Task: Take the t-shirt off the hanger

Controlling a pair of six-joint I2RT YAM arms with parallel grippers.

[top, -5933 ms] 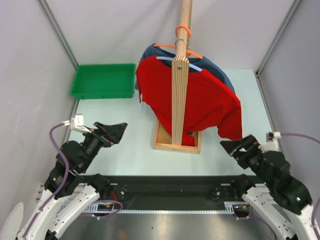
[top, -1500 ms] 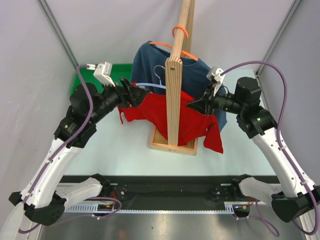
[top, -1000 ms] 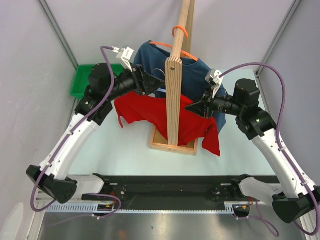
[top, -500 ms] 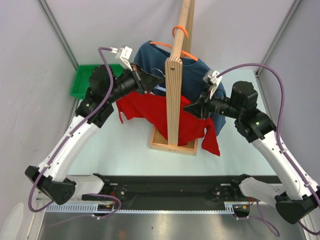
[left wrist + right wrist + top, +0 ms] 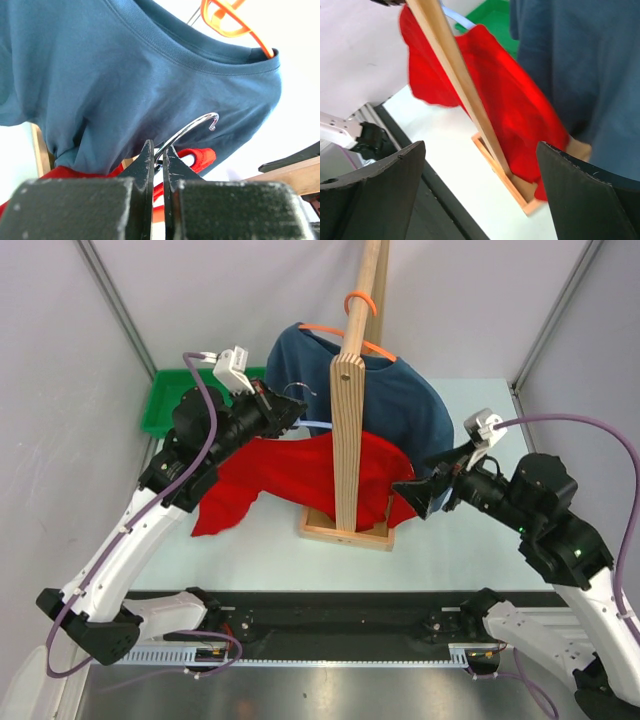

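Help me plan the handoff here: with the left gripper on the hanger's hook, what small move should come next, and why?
Probably bring the right gripper in to the near edge of the red t-shirt and close on it. The left gripper is shut on the hanger hook, the shirt drapes from the hanger, and the right jaws stand open, apart from the cloth.
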